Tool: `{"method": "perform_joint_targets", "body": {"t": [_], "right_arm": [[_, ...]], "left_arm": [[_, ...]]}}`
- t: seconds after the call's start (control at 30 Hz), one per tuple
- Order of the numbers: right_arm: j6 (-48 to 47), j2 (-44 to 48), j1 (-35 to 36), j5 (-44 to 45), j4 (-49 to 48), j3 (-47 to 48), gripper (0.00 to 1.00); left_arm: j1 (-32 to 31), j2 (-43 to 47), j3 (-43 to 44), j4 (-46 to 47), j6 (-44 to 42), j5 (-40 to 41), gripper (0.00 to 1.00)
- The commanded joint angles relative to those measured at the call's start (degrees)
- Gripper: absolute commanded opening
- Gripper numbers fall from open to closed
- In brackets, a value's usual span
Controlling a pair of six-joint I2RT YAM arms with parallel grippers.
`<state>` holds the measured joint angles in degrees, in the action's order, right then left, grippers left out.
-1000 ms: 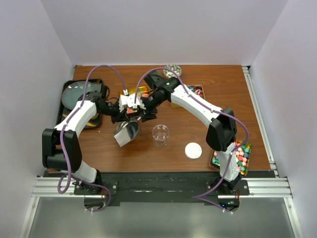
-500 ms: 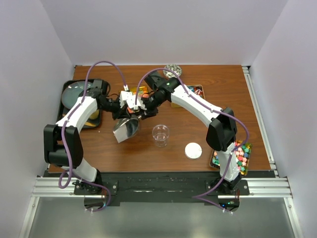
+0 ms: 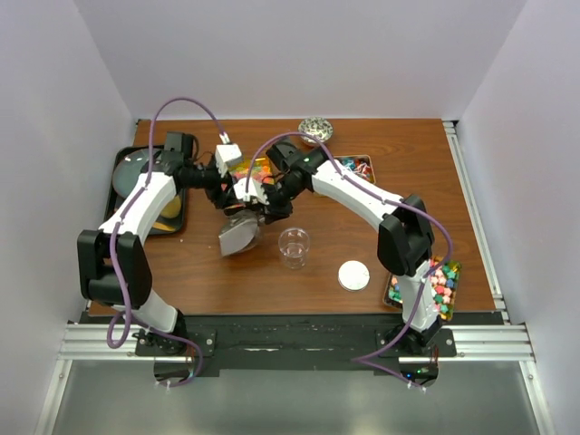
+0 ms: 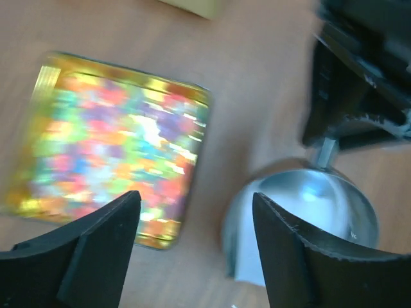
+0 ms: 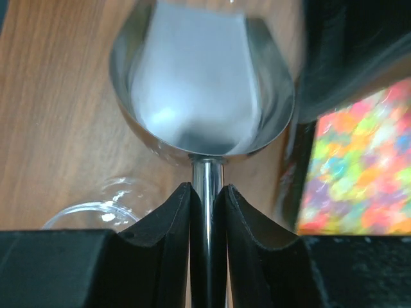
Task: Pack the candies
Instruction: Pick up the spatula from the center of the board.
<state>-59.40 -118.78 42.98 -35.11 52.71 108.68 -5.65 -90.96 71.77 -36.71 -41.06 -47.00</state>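
Note:
A steel scoop [image 3: 239, 234] hangs low over the table, and my right gripper [image 3: 260, 209] is shut on its thin handle [image 5: 207, 186]. Its bowl [image 5: 202, 83] looks empty. My left gripper [image 4: 196, 250] is open and holds nothing; it hovers above the table between the scoop [image 4: 302, 218] and a gold tray of glossy orange-red-yellow candies [image 4: 109, 141]. From above, that tray [image 3: 255, 169] lies just behind both grippers, with the left gripper [image 3: 232, 192] beside the right one. Wrapped red-blue-white candies [image 3: 359, 166] fill a second tray, and bright cube candies [image 3: 439, 283] a third.
A clear cup [image 3: 294, 246] stands right of the scoop, and a white lid [image 3: 353, 275] lies nearer the front. A black tray [image 3: 136, 186] sits at the left edge. A patterned round object [image 3: 315, 130] rests at the back.
The left gripper has opened, let go of the scoop and pulled back toward the rear. The right gripper has shut on the scoop's handle and now carries it alone, slightly right of before.

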Motion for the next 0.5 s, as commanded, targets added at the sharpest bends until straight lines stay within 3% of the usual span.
{"method": "perform_joint_targets", "body": {"t": [0.0,0.1,0.2,0.47], "right_arm": [[12.18,5.66,-7.01,-0.66,-6.47,-2.16,0.0],[16.85,7.16,-11.23,-0.48,-8.05,-2.86,0.0],[20.28,8.91,-14.14,-1.01,-10.69,-4.79,0.0],[25.99,11.55,-14.68,-3.47,-12.98,-6.29,0.0]], "left_arm": [[0.64,4.12,0.75,22.45,20.73,7.97,0.78],[0.64,2.81,1.0,28.26,28.12,15.87,0.79],[0.64,-0.26,3.1,27.84,31.65,20.45,0.78],[0.73,-3.0,3.47,23.27,33.76,8.26,0.78]]}}
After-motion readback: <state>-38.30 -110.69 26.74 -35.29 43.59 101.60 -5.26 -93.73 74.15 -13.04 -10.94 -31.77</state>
